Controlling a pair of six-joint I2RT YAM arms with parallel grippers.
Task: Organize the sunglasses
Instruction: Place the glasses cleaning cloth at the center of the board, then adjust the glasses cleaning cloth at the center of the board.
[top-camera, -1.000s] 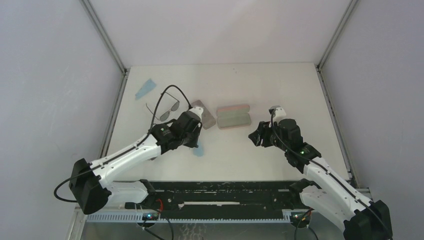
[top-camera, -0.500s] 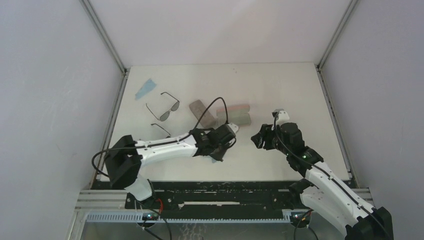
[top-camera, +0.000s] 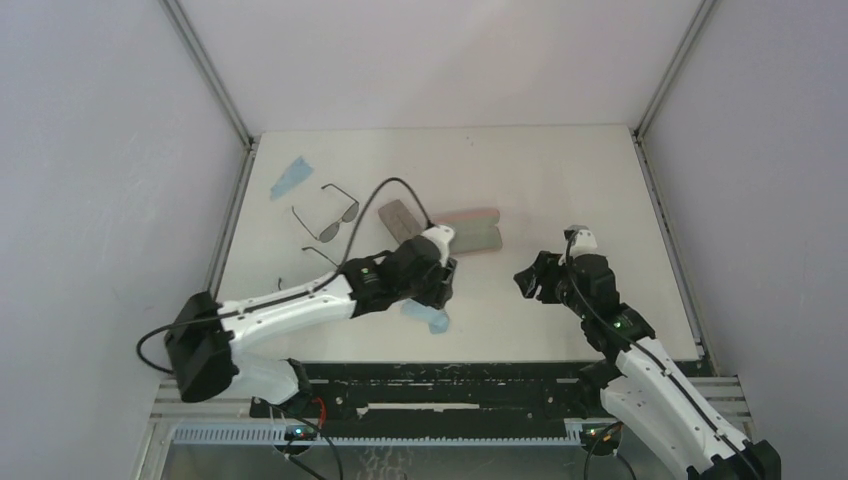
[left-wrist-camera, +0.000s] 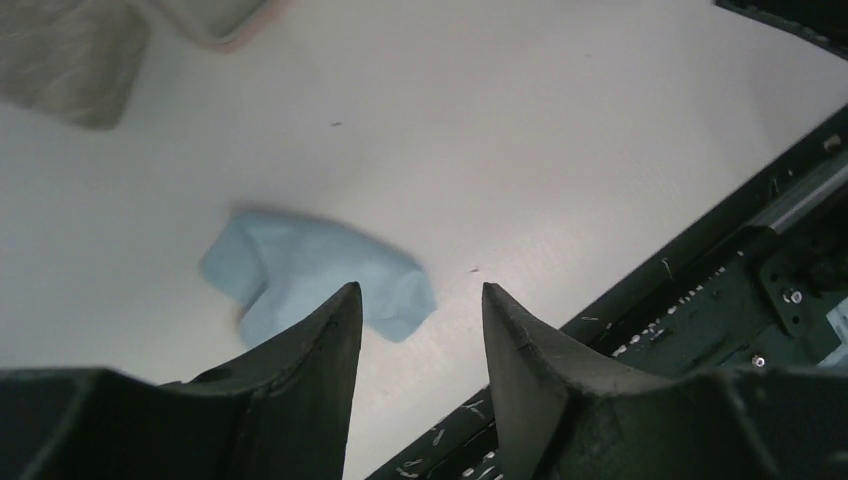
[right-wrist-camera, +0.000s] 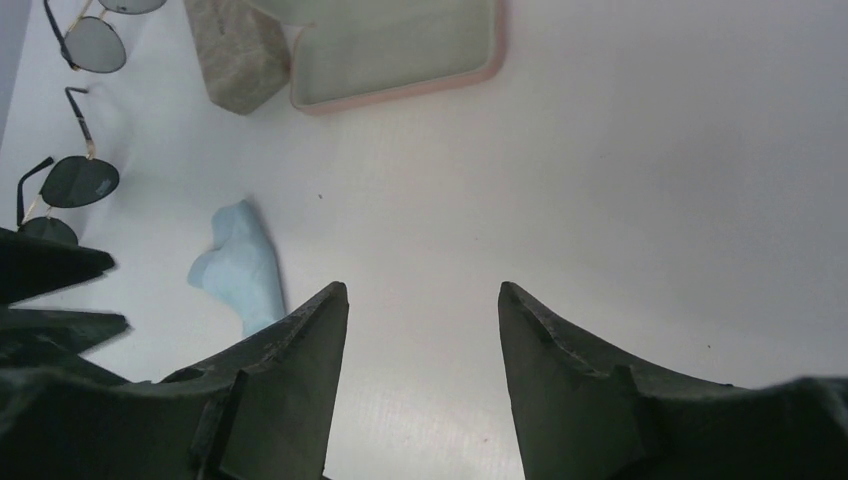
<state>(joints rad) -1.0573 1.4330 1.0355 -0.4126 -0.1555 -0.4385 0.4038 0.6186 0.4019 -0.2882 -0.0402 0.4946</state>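
Left gripper (left-wrist-camera: 420, 292) and right gripper (right-wrist-camera: 422, 290) were seen parted, empty; blue cloth (right-wrist-camera: 240, 265) was judged placed near the open case (right-wrist-camera: 400, 40) for packing sunglasses (right-wrist-camera: 80, 182).

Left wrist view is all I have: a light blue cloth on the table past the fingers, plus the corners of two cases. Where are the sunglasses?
Observer: One pair of sunglasses lies toward the far left, temples unfolded, just left of the grey case.
Operator: And the other one?
Observer: The second pair shows in the right wrist view, close beside the left arm and nearer the bases than the first. From above, that arm hides most of it.
Operator: Is the right side carrying anything?
Observer: No. The right fingers stand apart with nothing between them.
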